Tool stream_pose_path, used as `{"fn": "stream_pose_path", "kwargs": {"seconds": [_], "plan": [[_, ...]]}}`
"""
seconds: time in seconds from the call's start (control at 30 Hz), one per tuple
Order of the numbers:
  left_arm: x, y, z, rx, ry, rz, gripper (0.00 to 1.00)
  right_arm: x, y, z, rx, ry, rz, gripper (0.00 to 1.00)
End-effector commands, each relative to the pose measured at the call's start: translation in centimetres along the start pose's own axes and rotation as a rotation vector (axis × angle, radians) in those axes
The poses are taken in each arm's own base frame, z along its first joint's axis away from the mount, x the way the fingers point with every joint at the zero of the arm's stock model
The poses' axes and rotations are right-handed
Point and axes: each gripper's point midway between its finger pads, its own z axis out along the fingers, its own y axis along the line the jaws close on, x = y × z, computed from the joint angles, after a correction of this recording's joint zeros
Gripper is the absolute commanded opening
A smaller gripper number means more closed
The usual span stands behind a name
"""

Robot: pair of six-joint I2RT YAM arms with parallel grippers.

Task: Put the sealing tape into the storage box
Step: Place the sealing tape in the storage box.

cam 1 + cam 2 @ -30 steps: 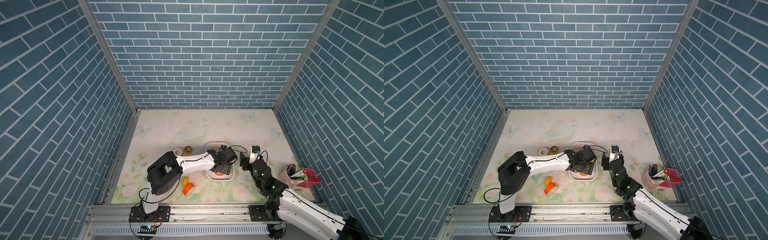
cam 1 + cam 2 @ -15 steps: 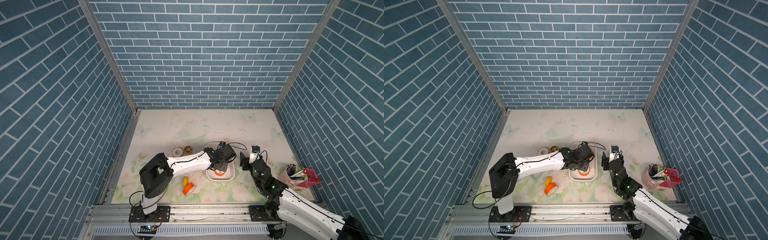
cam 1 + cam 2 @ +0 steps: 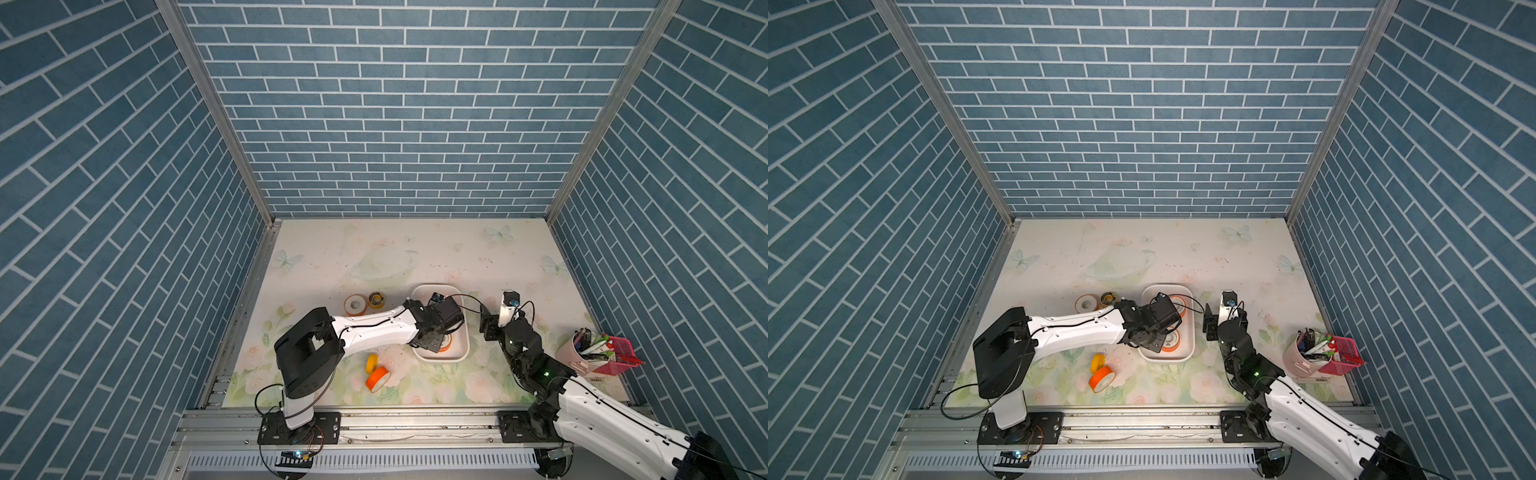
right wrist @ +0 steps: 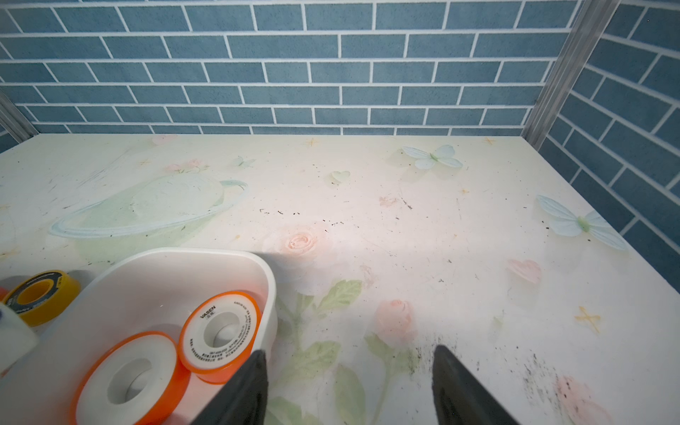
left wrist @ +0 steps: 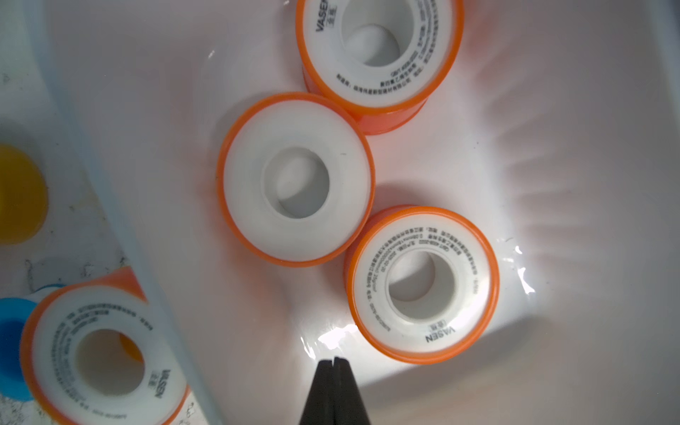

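L gripper (image 5: 334,362): jaws pressed together, nothing held, tips just above floor of storage box (image 5: 552,110). R gripper (image 4: 349,355): jaws apart, empty, over mat (image 4: 404,202) beside box.

Sealing tape: 3 orange-rimmed spools lie flat in box. Plain-faced spool (image 5: 296,179) touches printed spool (image 5: 423,285); third spool (image 5: 379,48) sits just beside. Outside box: orange spool (image 3: 377,378) and yellow spool (image 3: 371,362) near front edge, white-faced spool (image 3: 354,304) and black-faced spool (image 3: 376,300) beyond my L arm.

Risks (est.):
- My L wrist sits low in box; a sideways exit may catch wall and drag or tip box
- Closed tips are near printed spool; a careless lift may nudge it
- Orange spool looks tilted, not flat; a low forearm sweep may roll it

Hidden/unclear:
- In both top views my L wrist covers most of box interior
- Blue spool (image 5: 11,342) is cut off at frame edge; blurred spool (image 5: 103,353) lies next to it, outside wall
- Total spool count can't be confirmed
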Motion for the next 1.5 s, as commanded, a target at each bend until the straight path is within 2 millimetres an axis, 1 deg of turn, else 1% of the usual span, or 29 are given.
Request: {"fn": "stream_pose_path", "kwargs": {"seconds": [0.0,0.07,0.23,0.37,0.5,0.67,0.83,0.93,1.03,1.1,1.23,1.3,1.37,1.4,1.47], "plan": [[1.3,0.0,1.2,-0.019,0.060,0.056,0.00,-0.1,-0.3,0.1,0.016,-0.001,0.022,0.70],[1.6,-0.2,1.9,-0.023,0.076,0.062,0.00,-0.1,-0.3,0.0,0.015,-0.002,0.022,0.71],[1.9,-0.7,2.8,-0.015,0.091,0.072,0.00,-0.1,-0.3,0.0,0.015,-0.003,0.023,0.71],[1.6,-1.4,3.4,-0.002,0.095,0.075,0.00,-0.1,-0.2,0.1,0.013,0.001,0.019,0.71],[0.8,-2.6,3.8,0.036,0.086,0.069,0.01,-0.1,-0.2,0.1,0.012,0.001,0.020,0.71],[-0.3,-3.6,3.8,0.057,0.068,0.067,0.01,0.0,-0.2,0.1,0.014,0.002,0.019,0.71],[-0.8,-3.1,3.1,0.037,0.052,0.066,0.02,0.0,-0.2,0.1,0.013,0.002,0.019,0.71],[-0.9,-2.4,2.2,0.016,0.036,0.059,0.05,0.0,-0.2,0.1,0.013,0.002,0.019,0.71],[-1.1,-1.6,1.0,0.000,0.013,0.049,0.11,0.0,-0.1,0.2,0.011,0.004,0.017,0.71],[-1.4,-1.0,0.1,-0.013,-0.007,0.043,0.17,0.0,-0.2,0.1,0.012,0.003,0.017,0.71],[-2.6,0.7,-2.9,-0.039,-0.077,0.008,0.21,-0.1,-0.2,0.1,0.011,-0.002,0.020,0.71],[-3.3,1.9,-4.5,-0.045,-0.124,-0.025,0.20,-0.2,0.0,0.1,0.004,-0.003,0.010,0.71],[-4.0,3.8,-6.4,-0.051,-0.180,-0.073,0.22,-0.5,0.2,0.2,-0.001,-0.001,-0.004,0.71],[-4.1,4.7,-7.2,-0.051,-0.201,-0.095,0.24,-0.7,0.3,0.3,-0.004,-0.001,-0.009,0.71],[-4.1,7.6,-8.9,-0.062,-0.245,-0.159,0.34,-1.4,1.3,0.5,-0.038,0.011,-0.014,0.72]]}}
